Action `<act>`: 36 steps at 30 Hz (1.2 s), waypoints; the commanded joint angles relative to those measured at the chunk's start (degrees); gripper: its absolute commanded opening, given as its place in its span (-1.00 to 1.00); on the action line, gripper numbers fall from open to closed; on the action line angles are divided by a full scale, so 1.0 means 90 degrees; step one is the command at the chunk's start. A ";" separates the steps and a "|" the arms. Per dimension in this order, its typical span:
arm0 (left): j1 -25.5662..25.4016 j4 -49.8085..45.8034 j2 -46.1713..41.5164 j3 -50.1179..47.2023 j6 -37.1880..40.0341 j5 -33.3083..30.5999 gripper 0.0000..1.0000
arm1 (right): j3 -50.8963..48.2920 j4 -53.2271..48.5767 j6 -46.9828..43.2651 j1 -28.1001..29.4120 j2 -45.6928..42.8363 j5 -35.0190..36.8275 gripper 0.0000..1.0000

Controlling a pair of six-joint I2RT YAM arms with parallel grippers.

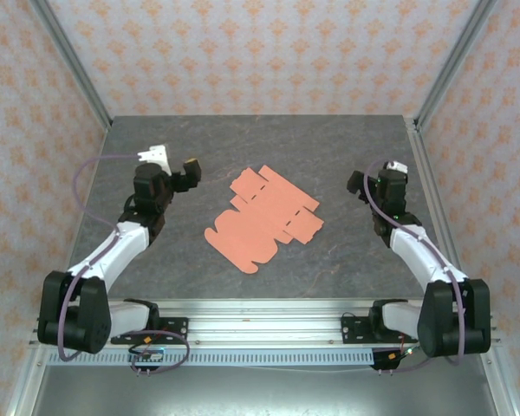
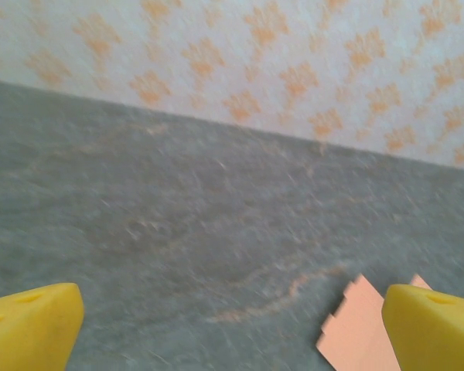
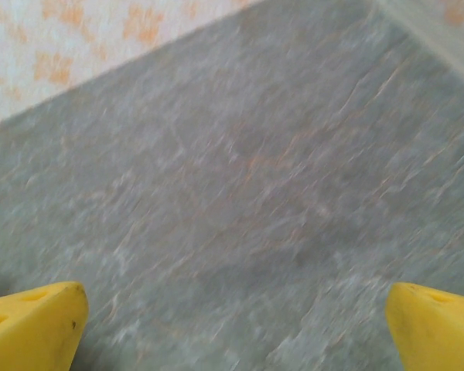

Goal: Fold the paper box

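Two arm bases sit at the near edge, bolted to a metal rail (image 1: 260,325) that runs along the front of the table (image 1: 329,269). From there the left arm (image 1: 113,251) reaches forward up the left side and the right arm (image 1: 425,251) up the right side.

Between them, about mid-table, lies the paper box (image 1: 264,218) — a flat salmon-orange die-cut sheet, unfolded. It lies on a diagonal, with rounded tabs at its near-left end and stepped flaps toward the far right. Neither gripper touches it.

The left gripper (image 1: 189,172) hangs near the sheet's far-left side, turned toward it. In the left wrist view its yellow fingertips (image 2: 31,328) stand wide apart at the two lower corners with grey table surface between them. The jaws are spread and hold nothing. A notched corner of the sheet shows just beside the right-hand fingertip.

The right gripper (image 1: 357,184) is off to the right of the sheet, clearly apart from it. Its jaws are spread wide as well and grip nothing. In the right wrist view the two yellow tips frame a blurred stretch of table.

Farther back the dark, stone-patterned top meets the back wall (image 1: 260,52) — pale paper with orange motifs, framed by slanting metal posts (image 1: 74,61).
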 commanded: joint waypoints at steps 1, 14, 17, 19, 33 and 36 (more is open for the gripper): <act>-0.0254 -0.0270 0.0323 0.0451 -0.0453 0.0160 1.00 | 0.0510 -0.0969 0.0389 0.0228 0.0457 -0.0844 0.99; -0.0334 -0.1247 0.1418 0.1647 0.0002 0.1009 1.00 | 0.2164 -0.1207 -0.0066 0.0628 0.3154 -0.3085 0.72; -0.0332 -0.1470 0.1556 0.1922 0.0128 0.1218 1.00 | 0.2561 -0.1399 -0.0350 0.0628 0.3684 -0.3548 0.58; -0.0334 -0.1548 0.1610 0.2050 0.0155 0.1254 1.00 | 0.2823 -0.1545 -0.0492 0.0638 0.3941 -0.3780 0.51; -0.0322 -0.1697 0.1538 0.2223 0.0253 0.1190 1.00 | 0.3603 -0.1895 -0.0918 0.1000 0.4916 -0.4233 0.33; -0.0323 -0.1754 0.1480 0.2220 0.0318 0.1169 1.00 | 0.3805 -0.2117 -0.1059 0.1000 0.5090 -0.4247 0.31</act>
